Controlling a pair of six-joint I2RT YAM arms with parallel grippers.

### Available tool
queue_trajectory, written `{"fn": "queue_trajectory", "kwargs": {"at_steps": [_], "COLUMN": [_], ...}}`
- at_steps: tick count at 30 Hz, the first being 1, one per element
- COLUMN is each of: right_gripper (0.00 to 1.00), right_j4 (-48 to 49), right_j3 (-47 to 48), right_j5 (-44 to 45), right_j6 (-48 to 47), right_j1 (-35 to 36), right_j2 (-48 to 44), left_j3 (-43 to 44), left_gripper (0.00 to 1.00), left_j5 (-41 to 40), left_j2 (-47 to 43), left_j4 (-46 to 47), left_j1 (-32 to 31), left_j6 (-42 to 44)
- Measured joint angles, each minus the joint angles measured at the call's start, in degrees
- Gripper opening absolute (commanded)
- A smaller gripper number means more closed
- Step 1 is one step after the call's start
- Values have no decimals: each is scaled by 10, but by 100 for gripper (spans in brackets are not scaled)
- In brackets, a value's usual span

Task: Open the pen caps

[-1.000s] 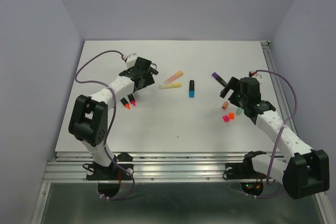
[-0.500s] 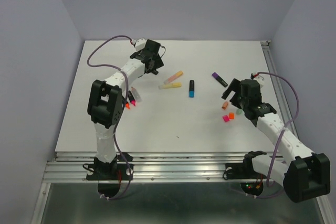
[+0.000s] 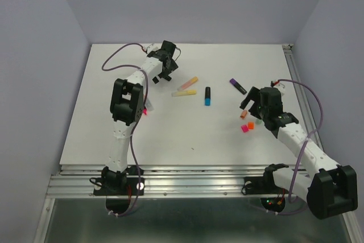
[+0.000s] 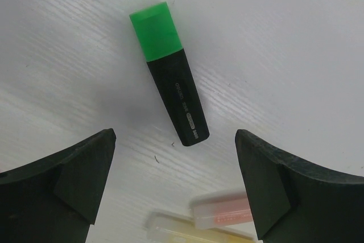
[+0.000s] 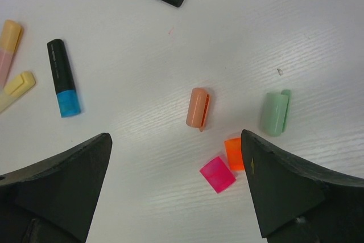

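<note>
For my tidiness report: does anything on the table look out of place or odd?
Near the right gripper, a peach cap, a pale green cap, an orange cap and a pink cap lie loose, apart from any pen. Nothing looks spilled or broken.

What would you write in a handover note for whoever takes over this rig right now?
Left tool: open, empty, over the green highlighter.
Right tool: open, empty, over the peach cap.
Done: four caps are off, lying grouped: that one, pastel green cap, orange cap, pink cap.
To do: green cap, blue cap, purple cap, each on its highlighter.
Pastel yellow marker and the one beside it: cap state unclear.
</note>
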Motion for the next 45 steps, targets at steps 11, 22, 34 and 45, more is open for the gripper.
{"fn": "queue_trajectory", "kwargs": {"at_steps": [11,22,34,45], "right_gripper": [100,100,100,100], "right_j4": [0,0,0,0], "right_j3": [0,0,0,0], "right_j5": [7,8,14,22], "right_j6": [0,0,1,4], "right_j1": [0,0,0,0], "right_j2": [2,4,14,17], "left_j3": [102,180,240,245], "left_gripper": [99,87,81,53], "left_j5": [-11,-52,-66,-69], "left_j2": [76,119,153,167], "left_j4": [-58,-120,-148,-150], "left_j1": [13,15,19,22], "left_j6": [-44,-49,-6,30]}}
